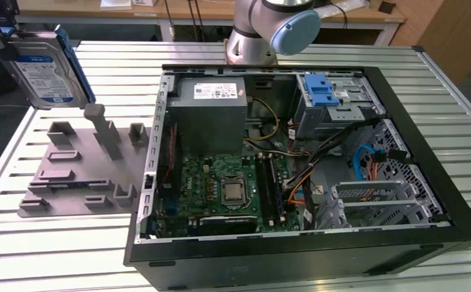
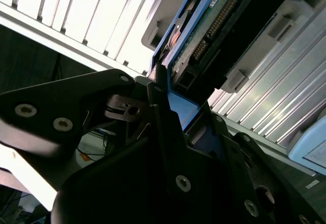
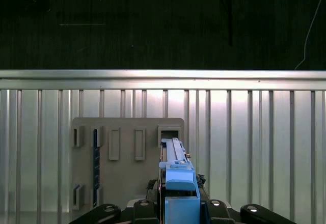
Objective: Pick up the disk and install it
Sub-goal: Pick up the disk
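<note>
The disk (image 1: 45, 67), a silver drive with a white-and-blue label in a blue carrier, hangs tilted in the air at the exterior view's far left, above the grey holder (image 1: 81, 164). My gripper (image 1: 6, 45) is shut on its upper end. In the second wrist view the black fingers (image 2: 160, 112) clamp the blue carrier, and the disk (image 2: 214, 30) shows its green board and connector. In the first wrist view the disk (image 3: 178, 175) appears edge-on between the gripper's (image 3: 178, 208) fingers, over the holder (image 3: 127, 155).
An open black computer case (image 1: 430, 201) lies on the slatted metal table (image 1: 57, 255). Inside it are a grey power supply box (image 1: 211, 115), the motherboard (image 1: 227, 188) and a drive bay with a blue latch (image 1: 320, 91). The arm's base (image 1: 256, 36) stands behind the case.
</note>
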Robot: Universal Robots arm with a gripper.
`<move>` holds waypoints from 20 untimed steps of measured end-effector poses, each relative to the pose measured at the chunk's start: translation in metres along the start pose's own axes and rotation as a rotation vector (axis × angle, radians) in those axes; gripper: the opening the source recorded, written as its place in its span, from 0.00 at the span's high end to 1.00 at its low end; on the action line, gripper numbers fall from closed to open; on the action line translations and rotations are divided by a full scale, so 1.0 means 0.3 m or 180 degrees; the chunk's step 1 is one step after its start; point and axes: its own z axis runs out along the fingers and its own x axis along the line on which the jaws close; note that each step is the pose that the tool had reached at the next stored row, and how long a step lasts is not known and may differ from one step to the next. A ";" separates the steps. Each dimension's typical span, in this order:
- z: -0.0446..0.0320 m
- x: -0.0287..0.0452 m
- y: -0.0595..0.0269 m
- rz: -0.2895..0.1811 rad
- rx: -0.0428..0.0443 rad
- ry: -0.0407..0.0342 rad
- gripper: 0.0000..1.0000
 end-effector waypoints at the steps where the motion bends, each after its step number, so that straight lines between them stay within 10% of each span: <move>1: -0.001 0.000 0.000 0.0000 0.0000 0.0000 0.64; 20: -0.037 0.000 0.000 0.0000 0.0000 0.0000 0.64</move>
